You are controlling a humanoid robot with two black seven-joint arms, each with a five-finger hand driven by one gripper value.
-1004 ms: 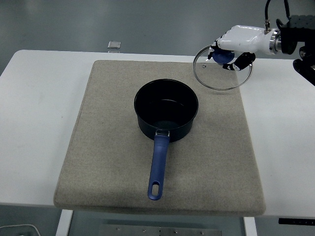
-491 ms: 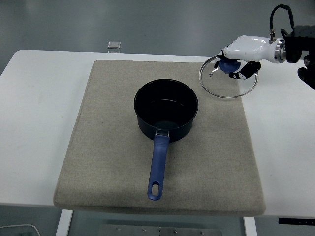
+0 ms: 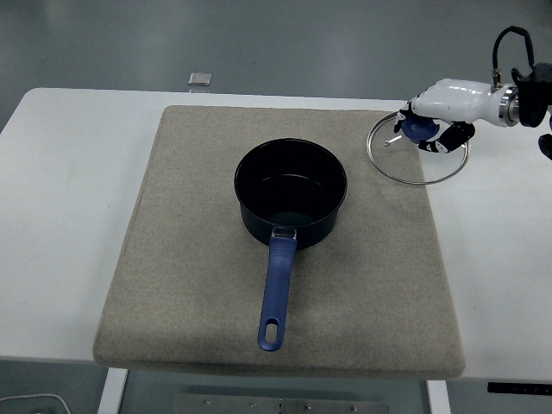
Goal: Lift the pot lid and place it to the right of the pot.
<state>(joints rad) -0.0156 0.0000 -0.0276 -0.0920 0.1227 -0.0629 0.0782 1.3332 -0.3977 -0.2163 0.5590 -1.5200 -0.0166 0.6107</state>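
The pot lid (image 3: pixel 419 158) is a round pane of clear glass ringed by a thin metal rim, with a blue knob (image 3: pixel 420 128) at its centre. My right hand (image 3: pixel 435 116) comes in from the right edge of the desk (image 3: pixel 60 172), its white shell above the knob and my fingers (image 3: pixel 448 138) curled down around it, gripping the lid by the knob. The glass hangs just below my fingers and looks slightly tilted, though I cannot tell whether its lower rim touches anything. It sits over the back right corner of the mat (image 3: pixel 198 285), partly past the mat's right edge, above bare white desk. The mat is a coarse, beige, felt-like rectangle with rounded corners. The pot (image 3: pixel 291 194) stands open near the mat's middle, well apart from the lid: dark blue, round, smooth and glossy inside, its long blue handle (image 3: pixel 276 293) pointing toward the near edge, with a hanging slot at its end.
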